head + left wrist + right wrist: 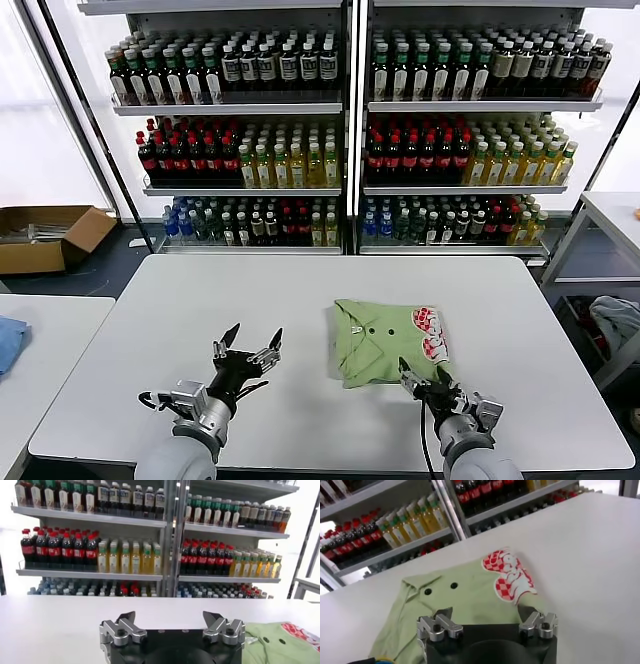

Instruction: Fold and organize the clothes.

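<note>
Right gripper point(424, 382) hovered at the near edge of the polo shirt point(390, 341), jaws spread, nothing between them. In the right wrist view, fingertips point(443, 614) framed the near hem of the shirt point(470, 600); contact with the cloth not determinable. Probably stationed there to pinch the hem for another fold, or to square the packet.

Left gripper point(246, 355) held well apart from the shirt, out over bare white table point(250, 290), jaws wide, empty. Seemingly waiting while the right arm worked alone. Same open fingers point(126, 620) confirmed in the left wrist view, with a corner of the green cloth point(280, 642) off to one side.

Shirt lay right of table centre, about midway from front to back, already reduced to a compact, roughly square packet. Light green, soft-looking, slightly rumpled at the near edge. Collar and button placket toward the left side, two dark buttons visible. Red-and-white checked chest print point(430, 333) along the right side, partly wrapped over the fold. Folding judged largely done; tidying or placing likely remaining.

Farther off: blue cloth point(9, 340) on the neighbouring table at left, cardboard box point(45, 238) on the floor, shelves of bottles point(340, 130) behind.
</note>
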Robot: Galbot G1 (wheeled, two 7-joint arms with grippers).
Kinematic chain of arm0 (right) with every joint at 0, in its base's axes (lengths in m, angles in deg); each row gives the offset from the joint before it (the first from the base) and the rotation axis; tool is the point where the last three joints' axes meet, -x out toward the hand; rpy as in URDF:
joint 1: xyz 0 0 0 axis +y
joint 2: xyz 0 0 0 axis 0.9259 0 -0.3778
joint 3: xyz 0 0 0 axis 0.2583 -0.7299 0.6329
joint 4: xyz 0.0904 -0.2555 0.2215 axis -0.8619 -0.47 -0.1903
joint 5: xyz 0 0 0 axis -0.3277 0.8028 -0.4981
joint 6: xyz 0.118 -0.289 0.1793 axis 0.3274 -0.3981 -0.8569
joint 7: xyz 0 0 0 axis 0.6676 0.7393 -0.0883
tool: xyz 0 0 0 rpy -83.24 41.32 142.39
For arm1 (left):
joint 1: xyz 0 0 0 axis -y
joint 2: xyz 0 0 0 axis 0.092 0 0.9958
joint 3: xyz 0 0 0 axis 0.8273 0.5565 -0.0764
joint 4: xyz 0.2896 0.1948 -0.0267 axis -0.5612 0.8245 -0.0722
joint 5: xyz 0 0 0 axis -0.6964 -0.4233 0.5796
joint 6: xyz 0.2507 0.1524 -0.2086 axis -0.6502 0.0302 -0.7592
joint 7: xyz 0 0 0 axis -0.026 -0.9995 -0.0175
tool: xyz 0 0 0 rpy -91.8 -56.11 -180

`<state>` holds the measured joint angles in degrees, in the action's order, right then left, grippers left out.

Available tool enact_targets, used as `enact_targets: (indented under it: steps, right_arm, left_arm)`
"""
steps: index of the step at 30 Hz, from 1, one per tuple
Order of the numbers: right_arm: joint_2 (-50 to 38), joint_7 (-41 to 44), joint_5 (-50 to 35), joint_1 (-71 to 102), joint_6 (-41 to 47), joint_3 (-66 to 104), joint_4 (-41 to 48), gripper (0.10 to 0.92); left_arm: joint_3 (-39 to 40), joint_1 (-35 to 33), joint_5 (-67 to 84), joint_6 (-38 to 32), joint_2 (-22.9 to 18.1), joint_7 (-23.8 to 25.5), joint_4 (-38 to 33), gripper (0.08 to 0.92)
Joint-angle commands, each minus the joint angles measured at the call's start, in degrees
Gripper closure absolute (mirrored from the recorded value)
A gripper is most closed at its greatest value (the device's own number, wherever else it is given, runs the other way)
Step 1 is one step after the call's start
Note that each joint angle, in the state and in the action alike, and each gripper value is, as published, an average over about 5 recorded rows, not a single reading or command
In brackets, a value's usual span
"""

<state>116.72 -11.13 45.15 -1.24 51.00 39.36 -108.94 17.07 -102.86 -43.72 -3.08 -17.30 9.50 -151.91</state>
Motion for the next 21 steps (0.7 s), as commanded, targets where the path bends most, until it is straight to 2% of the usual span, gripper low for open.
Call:
enact_targets:
  steps: [1,10,15,17,21]
  right_arm:
    - [-0.9,-1.3,-3.3,0.4,1.7,1.1,-0.4,0.203]
    - [-1.0,-0.1,-5.2,1.6,1.6,3.4,-2.5,0.203]
    - [-0.9,0.3,-7.0,2.7,2.0,6.5,-9.6,0.203]
    - [-1.6,1.9,-1.6,3.6,1.4,8.5,-14.1,0.203]
    - [-4.5,4.8,21.2,4.8,1.1,12.2,-17.4,0.203]
  left_arm:
    - [-0.1,-0.5,-0.1,0.2,-0.2,0.1,0.0,0.177]
    - [0.1,-1.1,-1.1,0.2,-0.5,0.6,-0.3,0.177]
    - [-0.3,-1.8,-1.5,-0.2,-0.3,1.0,-1.2,0.177]
    - [-0.6,-1.8,-1.4,-0.8,-0.2,1.3,-1.9,0.177]
    - [-1.0,-1.0,-1.1,-2.3,0.0,1.5,-2.1,0.177]
